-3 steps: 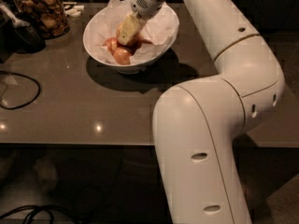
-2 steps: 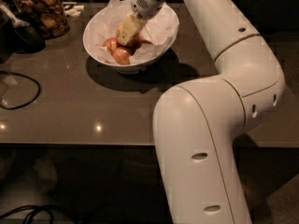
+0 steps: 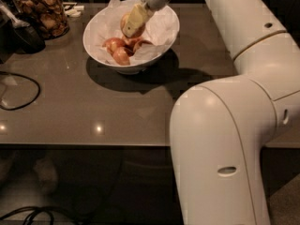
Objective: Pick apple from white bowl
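The white bowl (image 3: 157, 50), lined with crumpled white paper, stands at the back of the grey table. My gripper (image 3: 132, 22) reaches down into it from above, its cream fingers (image 3: 137, 18) closed around the apple (image 3: 125, 20), a golden-yellow fruit with a red blush. The apple is held slightly above the smaller, redder apples (image 3: 117, 48) that lie on the bowl's floor. The finger in front hides much of the apple.
A glass jar of brown snacks (image 3: 43, 12) stands at the back left, with a dark object (image 3: 23, 35) beside it. A black cable (image 3: 21, 95) loops on the table's left. My white arm (image 3: 234, 125) fills the right side.
The gripper has risen a little inside the bowl, and the apple has come up with it, clear of the other apples.
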Robot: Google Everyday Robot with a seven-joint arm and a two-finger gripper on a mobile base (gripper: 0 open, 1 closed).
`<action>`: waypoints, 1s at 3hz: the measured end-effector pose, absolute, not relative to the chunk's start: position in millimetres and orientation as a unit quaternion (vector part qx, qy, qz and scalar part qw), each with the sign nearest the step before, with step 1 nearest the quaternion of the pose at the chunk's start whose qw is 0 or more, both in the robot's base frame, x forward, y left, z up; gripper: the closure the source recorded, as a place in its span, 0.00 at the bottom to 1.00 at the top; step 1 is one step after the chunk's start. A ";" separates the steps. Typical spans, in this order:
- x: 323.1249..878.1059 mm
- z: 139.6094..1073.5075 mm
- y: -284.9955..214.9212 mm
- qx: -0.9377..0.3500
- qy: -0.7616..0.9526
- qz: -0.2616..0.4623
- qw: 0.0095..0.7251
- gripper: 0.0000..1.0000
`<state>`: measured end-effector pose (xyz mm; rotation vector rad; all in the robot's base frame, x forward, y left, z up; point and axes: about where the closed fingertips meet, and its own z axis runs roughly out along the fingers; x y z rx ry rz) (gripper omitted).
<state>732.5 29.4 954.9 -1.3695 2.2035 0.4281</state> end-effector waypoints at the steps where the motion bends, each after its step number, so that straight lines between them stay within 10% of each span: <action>1: 719.0 977.1 22.3 -0.500 0.807 0.172 0.265 1.00; 3: 692.9 1019.7 17.7 -0.506 0.787 0.204 0.289 1.00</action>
